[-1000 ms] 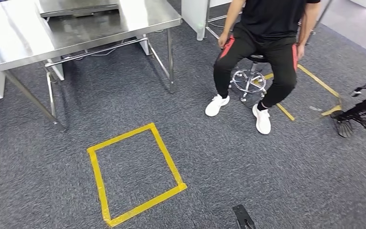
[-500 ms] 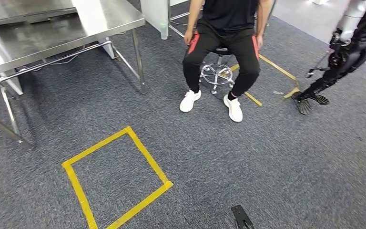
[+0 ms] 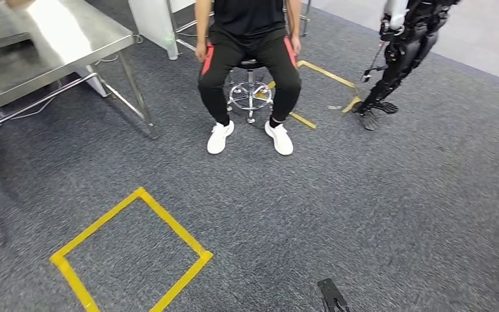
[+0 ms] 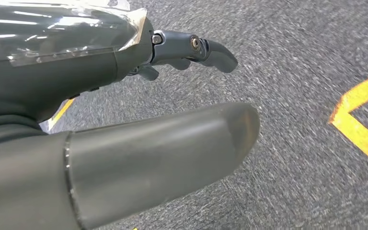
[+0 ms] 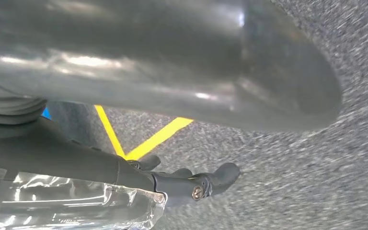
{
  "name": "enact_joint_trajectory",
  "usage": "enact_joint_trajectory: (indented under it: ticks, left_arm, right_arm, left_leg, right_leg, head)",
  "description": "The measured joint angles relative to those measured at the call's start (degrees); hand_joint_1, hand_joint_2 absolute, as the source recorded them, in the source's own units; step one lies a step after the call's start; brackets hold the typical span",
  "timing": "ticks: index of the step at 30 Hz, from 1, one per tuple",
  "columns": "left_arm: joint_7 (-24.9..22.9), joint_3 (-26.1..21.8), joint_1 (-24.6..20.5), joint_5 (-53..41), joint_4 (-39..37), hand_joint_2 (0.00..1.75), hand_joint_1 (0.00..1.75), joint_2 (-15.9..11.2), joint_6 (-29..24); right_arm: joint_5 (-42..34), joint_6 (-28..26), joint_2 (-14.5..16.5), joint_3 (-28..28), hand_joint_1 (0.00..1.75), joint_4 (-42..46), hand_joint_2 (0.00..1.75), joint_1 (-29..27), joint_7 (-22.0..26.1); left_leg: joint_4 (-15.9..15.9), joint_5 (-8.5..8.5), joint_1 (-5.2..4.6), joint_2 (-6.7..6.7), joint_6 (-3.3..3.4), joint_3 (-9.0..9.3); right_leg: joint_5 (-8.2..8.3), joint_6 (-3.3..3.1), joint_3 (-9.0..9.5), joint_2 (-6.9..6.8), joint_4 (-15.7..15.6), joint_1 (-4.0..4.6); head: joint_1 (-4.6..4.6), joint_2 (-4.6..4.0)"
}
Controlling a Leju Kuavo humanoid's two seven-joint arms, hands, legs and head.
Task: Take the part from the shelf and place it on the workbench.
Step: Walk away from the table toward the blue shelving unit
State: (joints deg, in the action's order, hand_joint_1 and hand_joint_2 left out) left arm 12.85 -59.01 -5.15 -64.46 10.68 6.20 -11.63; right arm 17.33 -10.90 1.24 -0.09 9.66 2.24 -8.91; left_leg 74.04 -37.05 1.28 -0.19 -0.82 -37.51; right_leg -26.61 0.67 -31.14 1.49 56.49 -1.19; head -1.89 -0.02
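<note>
From the head view, a steel surface stands at the upper left on grey carpet, a person sits on a stool beyond a yellow tape square, and another robot stands at the upper right. At the left wrist, the left hand hangs over the carpet with its fingers loosely apart, grasping nothing. At the right wrist, the right hand likewise hangs over carpet and yellow tape, fingers released and empty.
</note>
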Motion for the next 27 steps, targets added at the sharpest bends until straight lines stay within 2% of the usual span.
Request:
enact_joint_trajectory:
  ticks: [1, 2, 4, 5, 6, 7, 8, 9, 11, 12, 13, 14, 15, 16, 17, 18, 19, 20, 21, 22, 23, 24, 25, 26, 27]
  left_arm:
    - [-0.01, 0.0, 0.04, -0.01, 0.0, 0.0, 0.0, -0.03, 0.0]
    - [-0.02, 0.0, 0.06, -0.03, 0.0, 0.0, 0.0, -0.06, 0.0]
    - [-0.12, 0.01, 0.08, -0.16, -0.01, 0.0, 0.0, -0.16, 0.07]
    - [-0.25, 0.03, 0.07, -0.23, -0.02, 0.0, 0.0, -0.2, 0.16]
    - [-0.49, 0.04, 0.05, -0.28, -0.03, 0.0, 0.0, -0.22, 0.29]
    - [-0.77, 0.05, 0.02, -0.29, -0.04, 0.0, 0.0, -0.23, 0.45]
    - [-1.05, 0.04, -0.01, -0.3, -0.04, 0.0, 0.0, -0.25, 0.6]
    - [-1.33, 0.03, -0.06, -0.29, -0.04, 0.0, 0.0, -0.26, 0.72]
    - [-1.69, 0.02, -0.08, -0.23, -0.04, 0.0, 0.0, -0.36, 0.86]
    - [-1.83, 0.02, -0.05, -0.16, -0.04, 0.0, 0.0, -0.42, 0.87]
    - [-1.94, 0.02, 0.0, -0.08, -0.04, 0.0, 0.0, -0.48, 0.87]
    - [-2.02, 0.01, 0.05, 0.01, -0.04, 0.0, 0.0, -0.52, 0.87]
    - [-2.05, -0.01, 0.06, 0.1, -0.04, 0.0, 0.0, -0.54, 0.87]
    - [-2.05, -0.02, 0.06, 0.15, -0.04, 0.0, 0.0, -0.55, 0.88]
    - [-2.0, -0.02, 0.05, 0.21, -0.04, 0.0, 0.0, -0.53, 0.89]
    - [-1.94, -0.02, 0.04, 0.24, -0.04, 0.0, 0.0, -0.51, 0.89]
    - [-1.88, -0.02, 0.05, 0.26, -0.04, 0.0, 0.0, -0.51, 0.9]
    - [-1.85, -0.02, 0.07, 0.26, -0.04, 0.0, 0.0, -0.52, 0.89]
    - [-1.83, -0.02, 0.07, 0.24, -0.04, 0.0, 0.0, -0.55, 0.89]
    - [-1.81, -0.02, 0.06, 0.19, -0.04, 0.0, 0.0, -0.57, 0.89]
    - [-1.81, -0.02, 0.02, 0.1, -0.04, 0.0, 0.0, -0.57, 0.9]
    - [-1.81, -0.02, -0.02, -0.03, -0.04, 0.0, 0.0, -0.55, 0.91]
    - [-1.8, -0.02, -0.05, -0.16, -0.04, 0.0, 0.0, -0.51, 0.92]
    - [-1.8, 0.0, -0.06, -0.28, -0.04, 0.0, 0.0, -0.48, 0.95]
    - [-1.8, 0.02, -0.01, -0.35, -0.04, 0.0, 0.0, -0.47, 0.96]
  right_arm:
    - [0.0, 0.01, 0.01, 0.0, 0.0, -0.01, 0.0, -0.09, -0.01]
    - [-0.01, 0.02, 0.02, 0.0, 0.0, -0.01, 0.0, -0.12, -0.01]
    - [-0.03, 0.04, 0.06, 0.0, 0.0, -0.02, 0.0, -0.01, -0.02]
    - [-0.09, 0.05, 0.08, -0.01, 0.0, -0.02, 0.0, 0.07, -0.04]
    - [-0.14, 0.06, 0.08, -0.01, 0.0, -0.02, 0.0, 0.11, -0.08]
    - [-0.18, 0.08, 0.07, -0.01, 0.0, -0.02, 0.0, 0.06, -0.11]
    - [-0.21, 0.09, 0.06, -0.02, 0.0, -0.02, 0.0, -0.09, -0.14]
    - [-0.18, 0.1, 0.07, -0.01, 0.0, -0.03, 0.0, -0.27, -0.14]
    - [-0.01, 0.13, 0.13, 0.0, 0.0, -0.05, 0.0, -0.35, -0.13]
    - [0.08, 0.15, 0.16, 0.01, 0.0, -0.06, 0.0, -0.25, -0.13]
    - [0.19, 0.16, 0.17, 0.01, 0.0, -0.06, 0.0, -0.13, -0.12]
    - [0.32, 0.19, 0.17, 0.01, 0.0, -0.07, 0.0, -0.08, -0.13]
    - [0.5, 0.24, 0.15, 0.0, 0.0, -0.07, 0.0, -0.13, -0.13]
    - [0.73, 0.31, 0.14, 0.0, 0.0, -0.08, 0.0, -0.21, -0.13]
    - [0.93, 0.4, 0.09, 0.01, 0.0, -0.08, 0.0, -0.27, -0.12]
    - [1.06, 0.49, 0.05, 0.01, 0.0, -0.08, 0.0, -0.28, -0.09]
    - [1.13, 0.57, 0.01, 0.02, 0.0, -0.07, 0.0, -0.18, -0.05]
    - [1.13, 0.64, -0.04, 0.02, 0.0, -0.07, 0.0, -0.07, 0.01]
    - [1.13, 0.67, -0.07, 0.02, 0.0, -0.07, 0.0, 0.02, 0.09]
    - [1.12, 0.69, -0.09, 0.02, 0.0, -0.07, 0.0, 0.06, 0.15]
    - [1.11, 0.69, -0.13, 0.01, 0.0, -0.08, 0.0, -0.01, 0.2]
    - [1.1, 0.69, -0.13, 0.01, 0.0, -0.1, 0.0, -0.13, 0.22]
    - [1.09, 0.69, -0.1, 0.01, 0.0, -0.11, 0.0, -0.22, 0.22]
    - [1.08, 0.69, -0.1, -0.01, 0.0, -0.12, 0.0, -0.25, 0.22]
    - [1.08, 0.69, -0.08, -0.01, 0.0, -0.13, 0.0, -0.22, 0.22]
  left_leg:
    - [-0.88, 1.29, 0.05, -0.07, 0.03, 0.27]
    - [-4.01, 3.5, 0.18, -0.33, 0.06, 1.59]
    - [-11.84, 7.33, 0.65, -2.79, 0.1, 4.91]
    - [-14.37, 8.17, 0.76, -3.94, 0.15, 5.92]
    - [-15.45, 8.26, 0.72, -4.77, 0.31, 6.25]
    - [-15.64, 8.16, 0.52, -4.61, 0.57, 6.23]
    - [-15.71, 8.32, 0.44, -3.9, 1.01, 6.16]
    - [-15.93, 8.51, 0.42, -3.2, 1.49, 6.21]
    - [-16.41, 8.87, 0.52, -1.62, 2.38, 6.32]
    - [-16.47, 8.91, 0.41, -0.8, 2.62, 6.32]
    - [-16.47, 8.91, 0.32, 0.04, 2.79, 6.27]
    - [-16.46, 8.88, 0.25, 0.9, 2.81, 6.23]
    - [-16.45, 8.85, 0.23, 1.69, 2.81, 6.22]
    - [-16.45, 8.81, 0.24, 2.41, 2.77, 6.25]
    - [-16.44, 8.75, 0.28, 3.08, 2.68, 6.33]
    - [-16.43, 8.66, 0.27, 3.67, 2.52, 6.47]
    - [-16.38, 8.49, 0.1, 4.24, 2.26, 6.62]
    - [-16.36, 8.31, -0.1, 4.77, 1.95, 6.81]
    - [-16.36, 8.18, -0.32, 5.3, 1.63, 7.0]
    - [-16.42, 8.09, -0.47, 5.84, 1.34, 7.18]
    - [-16.58, 8.05, -0.45, 6.42, 1.05, 7.44]
    - [-16.53, 7.85, -0.29, 6.51, 0.74, 7.6]
    - [-15.91, 7.18, -0.12, 5.78, 0.49, 7.47]
    - [-14.22, 5.88, 0.04, 4.49, 0.31, 6.83]
    - [-11.14, 4.0, 0.14, 2.77, 0.24, 5.5]
  right_leg:
    - [-0.01, 0.01, 0.09, 0.83, 0.06, 0.02]
    - [-0.02, 0.03, 0.18, 1.68, 0.16, 0.0]
    - [-0.17, 0.33, -0.02, 3.25, 0.65, 0.12]
    - [-0.2, 0.6, -0.36, 3.93, 0.9, 0.22]
    - [-0.16, 0.98, -0.77, 4.54, 1.05, 0.27]
    - [-0.01, 1.41, -1.17, 5.18, 1.05, 0.26]
    - [0.19, 1.84, -1.54, 5.77, 0.91, 0.14]
    - [0.15, 2.17, -1.94, 5.41, 1.13, 0.08]
    - [-1.44, 2.24, -3.94, 2.76, 4.51, 0.27]
    - [-2.96, 2.03, -5.66, 0.98, 7.95, 0.31]
    - [-4.6, 1.86, -7.71, -0.05, 12.12, 0.34]
    - [-5.81, 1.88, -9.49, -0.55, 15.77, 0.28]
    - [-6.31, 2.1, -10.45, -0.81, 17.83, 0.17]
    - [-5.91, 2.52, -10.19, -1.05, 17.54, 0.05]
    - [-4.72, 3.05, -8.63, -1.5, 14.73, -0.05]
    - [-3.22, 3.5, -6.18, -2.54, 10.38, -0.11]
    - [-1.9, 3.69, -3.77, -4.08, 6.11, -0.03]
    - [-0.96, 3.55, -1.96, -5.22, 2.98, 0.13]
    - [-0.5, 3.25, -1.06, -5.96, 1.37, 0.32]
    - [-0.36, 2.85, -0.98, -5.92, 1.02, 0.51]
    - [-0.23, 2.47, -1.09, -5.16, 1.02, 0.59]
    - [-0.09, 2.06, -1.12, -4.5, 0.91, 0.28]
    - [0.07, 1.61, -1.08, -3.85, 0.78, 0.01]
    - [0.25, 1.06, -0.99, -3.22, 0.63, -0.27]
    - [0.38, 0.63, -0.94, -2.58, 0.54, -0.49]
  head:
    - [0.0, 0.0]
    - [0.01, 0.0]
    - [-0.02, 0.0]
    - [-0.04, 0.0]
    - [-0.06, 0.0]
    - [-0.07, 0.0]
    - [-0.08, 0.0]
    - [-0.08, 0.0]
    - [-0.26, 0.0]
    - [-0.33, 0.0]
    - [-0.42, 0.0]
    - [-0.42, 0.0]
    - [-0.42, 0.0]
    - [-0.43, 0.0]
    - [-0.43, 0.0]
    - [-0.43, 0.0]
    - [-0.43, 0.0]
    - [-0.39, 0.0]
    - [-0.32, 0.0]
    - [-0.25, 0.0]
    - [-0.19, 0.0]
    - [-0.14, 0.0]
    - [-0.09, 0.0]
    - [-0.02, 0.0]
    - [0.08, 0.0]
